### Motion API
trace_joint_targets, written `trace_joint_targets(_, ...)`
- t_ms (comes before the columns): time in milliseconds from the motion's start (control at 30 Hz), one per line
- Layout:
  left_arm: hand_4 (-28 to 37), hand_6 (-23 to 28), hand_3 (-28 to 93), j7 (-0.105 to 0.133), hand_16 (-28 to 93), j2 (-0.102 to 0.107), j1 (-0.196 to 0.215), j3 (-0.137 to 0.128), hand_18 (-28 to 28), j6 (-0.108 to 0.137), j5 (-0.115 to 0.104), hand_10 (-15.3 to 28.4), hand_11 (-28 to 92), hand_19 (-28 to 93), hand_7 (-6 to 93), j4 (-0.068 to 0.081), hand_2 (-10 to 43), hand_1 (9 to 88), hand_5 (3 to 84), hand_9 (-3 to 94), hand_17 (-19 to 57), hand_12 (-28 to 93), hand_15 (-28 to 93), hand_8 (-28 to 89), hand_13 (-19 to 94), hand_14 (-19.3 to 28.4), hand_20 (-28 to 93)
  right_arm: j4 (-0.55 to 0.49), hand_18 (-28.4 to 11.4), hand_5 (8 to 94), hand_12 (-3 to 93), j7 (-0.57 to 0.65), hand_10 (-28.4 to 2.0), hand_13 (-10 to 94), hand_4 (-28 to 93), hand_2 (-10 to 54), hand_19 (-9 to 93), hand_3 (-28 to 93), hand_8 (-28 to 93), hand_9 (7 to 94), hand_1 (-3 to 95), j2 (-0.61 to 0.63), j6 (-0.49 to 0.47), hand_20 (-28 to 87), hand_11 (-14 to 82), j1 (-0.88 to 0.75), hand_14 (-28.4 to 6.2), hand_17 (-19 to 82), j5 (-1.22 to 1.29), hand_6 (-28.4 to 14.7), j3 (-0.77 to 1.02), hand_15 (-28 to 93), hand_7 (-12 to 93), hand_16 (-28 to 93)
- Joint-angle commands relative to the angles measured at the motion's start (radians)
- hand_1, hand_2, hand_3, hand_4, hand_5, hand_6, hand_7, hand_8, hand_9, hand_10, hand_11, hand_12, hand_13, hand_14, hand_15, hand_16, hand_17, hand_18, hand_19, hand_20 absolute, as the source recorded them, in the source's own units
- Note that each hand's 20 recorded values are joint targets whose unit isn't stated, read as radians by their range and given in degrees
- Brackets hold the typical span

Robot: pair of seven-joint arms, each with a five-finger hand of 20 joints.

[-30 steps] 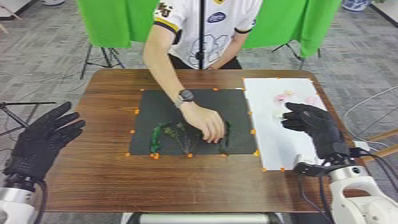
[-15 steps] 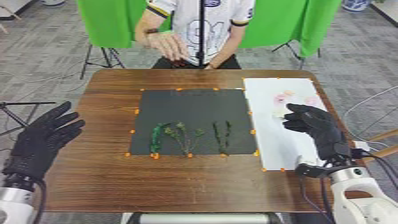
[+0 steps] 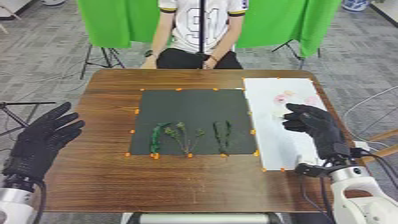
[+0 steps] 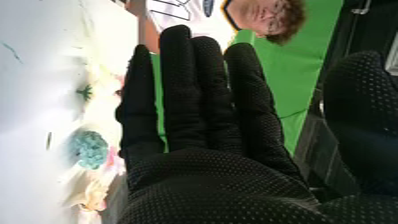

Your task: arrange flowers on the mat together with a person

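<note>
Black mat [image 3: 185,111] holds 3 green bunches [image 3: 155,140]. Person's hand [image 3: 149,63] has pulled back; loose, empty right robot hand [image 3: 314,122] may go.

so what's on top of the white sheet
Pale pink flowers toward the far end of the white sheet, plus a teal flower and a small green sprig. The right hand covers part of the sheet's right side, so I can't tell what's beneath it there.

The mat [image 3: 187,107] was on the table [image 3: 178,190], with stems [image 3: 155,140] in three spots side by side on its near part, and just to its right was a sheet [image 3: 274,140] with flowers [image 3: 282,98] toward its far end, while a curtain [image 3: 115,27] hung behind the table.
</note>
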Motion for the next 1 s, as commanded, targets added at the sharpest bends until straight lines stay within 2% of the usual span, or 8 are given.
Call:
trace_joint_targets(33,-24.3,4.5,71,-0.007,2,-0.011,0.015,-0.002,23.1,0.006,0.009,13.2,20,48,15.5,-0.001,0.6,26.2,34.0,30.8,-7.1,19,33,-8,25,15.7,16,0.016,-19.5,48.2,26.3,-0.049,-14.2,45,-24,-4.6,62,82,-11,50.4,26.8,0.099,0.065,40,26.3,0.066,-11.6,19,-0.195,-4.0,-0.042,47,24,24)
trace_joint_targets(133,-24.1,4.5,71,-0.005,2,-0.006,0.006,0.0,23.1,0.004,0.006,13.1,20,48,15.7,0.0,0.1,26.5,34.0,30.7,-7.1,19,33,-8,25,15.6,16,0.036,-18.9,48.3,25.6,-0.083,-12.8,46,-26,-9.1,63,82,-13,51.3,30.9,0.146,0.019,42,27.5,0.117,-10.3,20,-0.377,-2.7,-0.038,48,27,23)
trace_joint_targets(267,-24.1,4.5,71,-0.006,2,-0.009,0.008,0.006,23.1,0.005,0.006,13.1,20,48,15.7,-0.001,0.0,26.4,34.0,30.7,-7.1,19,33,-8,25,15.6,16,0.068,-18.8,46.0,25.2,-0.096,-10.5,45,-28,-9.5,62,82,-14,49.4,31.8,0.226,0.115,43,25.3,0.163,-9.2,19,-0.713,-1.6,-0.087,47,28,23)
trace_joint_targets(400,-24.1,4.5,71,0.0,2,-0.009,0.013,0.006,23.1,0.012,0.005,13.2,20,48,15.7,-0.004,0.0,26.4,34.0,30.7,-7.1,19,33,-8,25,15.6,16,0.095,-18.8,43.1,25.4,0.018,-10.5,44,-28,-9.5,60,82,-14,45.9,30.9,0.309,0.192,42,24.3,0.223,-8.7,18,-1.029,-1.8,-0.187,47,28,23)
trace_joint_targets(500,-24.1,4.5,71,0.001,2,-0.007,0.013,0.004,23.1,0.013,0.005,13.3,20,48,15.7,-0.004,0.0,26.4,34.0,30.7,-7.1,19,33,-8,25,15.6,16,0.118,-19.0,39.9,25.2,0.137,-9.7,42,-28,-9.5,59,82,-14,43.1,28.5,0.364,0.196,42,22.5,0.267,-8.8,17,-1.1,-2.3,-0.262,46,28,23)
trace_joint_targets(733,-24.1,4.5,71,0.005,2,-0.006,0.016,0.0,23.1,0.014,0.005,13.1,20,48,15.7,-0.005,-0.1,26.4,34.0,30.7,-7.1,19,33,-8,25,15.7,16,0.188,-18.8,35.5,24.2,0.323,-8.9,38,-28,-9.5,58,83,-12,37.6,27.3,0.453,0.058,41,15.0,0.37,-9.5,14,-1.185,-3.6,-0.385,44,22,23)
trace_joint_targets(867,-24.1,4.5,71,0.007,2,-0.002,0.021,0.002,23.1,0.01,0.007,13.1,20,48,15.7,-0.007,-0.1,26.4,34.0,30.7,-7.1,19,33,-8,25,15.6,16,0.243,-18.9,37.2,25.2,0.374,-10.4,39,-28,-9.5,58,82,-11,39.0,27.6,0.49,0.08,42,16.9,0.423,-9.6,15,-1.184,-4.0,-0.458,45,23,23)
trace_joint_targets(1000,-24.0,4.5,71,0.007,2,-0.007,0.024,0.003,23.0,0.013,0.007,13.1,20,48,15.7,-0.008,-0.3,26.4,34.0,30.7,-7.1,19,33,-8,25,15.6,16,0.287,-18.8,40.9,26.4,0.401,-11.3,41,-28,-9.5,61,82,-12,43.2,28.6,0.502,0.14,42,24.1,0.45,-9.8,16,-1.203,-3.1,-0.51,51,27,23)
